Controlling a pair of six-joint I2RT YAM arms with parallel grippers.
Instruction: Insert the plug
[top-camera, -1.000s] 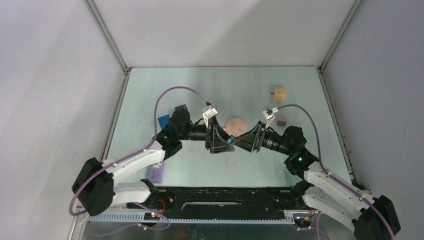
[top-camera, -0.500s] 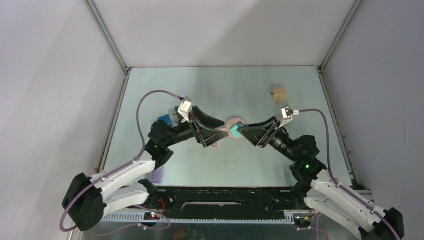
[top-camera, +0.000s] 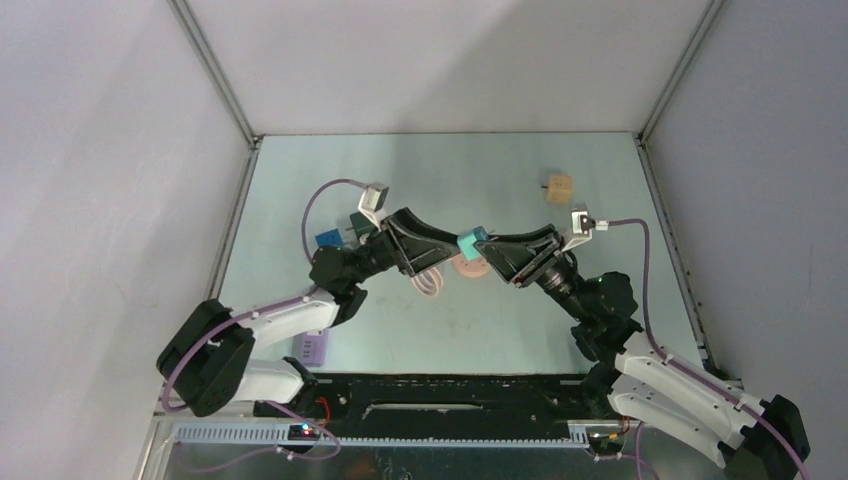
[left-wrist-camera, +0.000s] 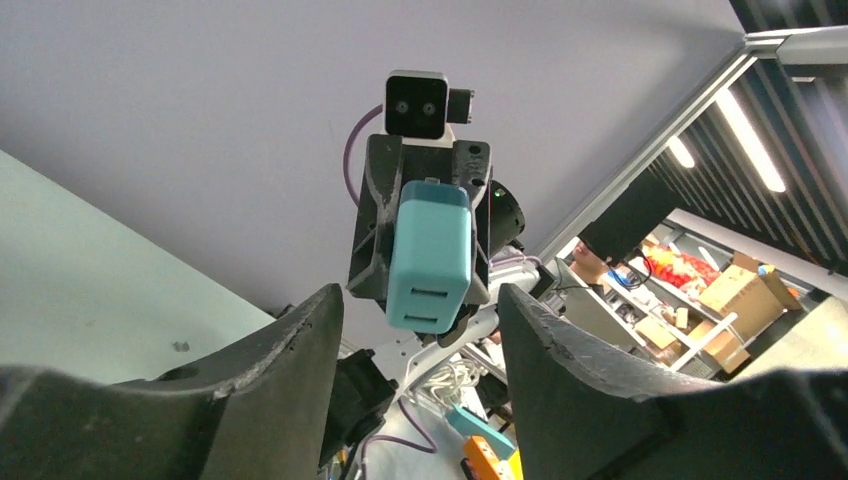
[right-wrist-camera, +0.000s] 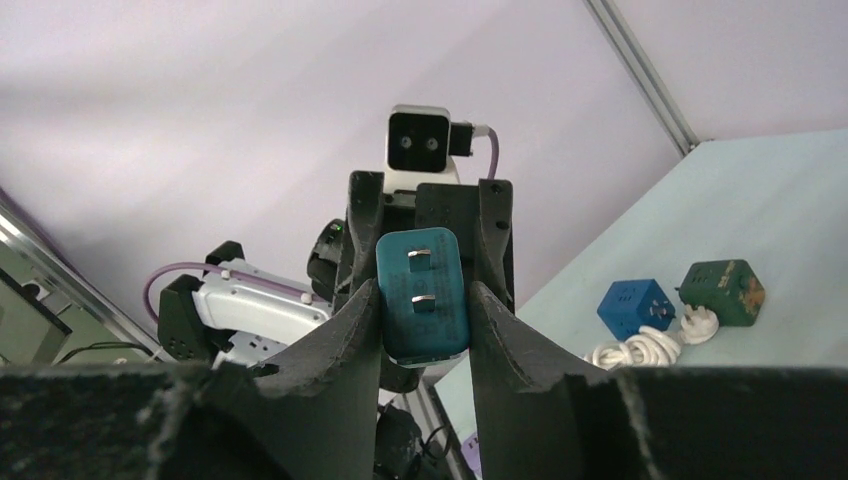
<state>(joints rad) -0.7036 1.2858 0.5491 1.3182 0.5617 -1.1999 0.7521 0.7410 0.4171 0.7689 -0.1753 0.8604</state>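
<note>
The right tool (top-camera: 487, 250) is clenched on the teal plug (right-wrist-camera: 422, 300), gripping its two flat sides with the two metal prongs facing back toward the right wrist camera. The plug is held in the air above the middle of the tabletop (top-camera: 500, 160). The left tool (top-camera: 448, 250) faces it from the left, released and holding nothing; in the left wrist view the plug sits in the gap between its fingers (left-wrist-camera: 290, 350) with clear space on both sides. A blue socket cube (top-camera: 328, 240) and a green socket cube (right-wrist-camera: 722, 292) sit at the far left, near a coiled white cable (top-camera: 430, 285).
</note>
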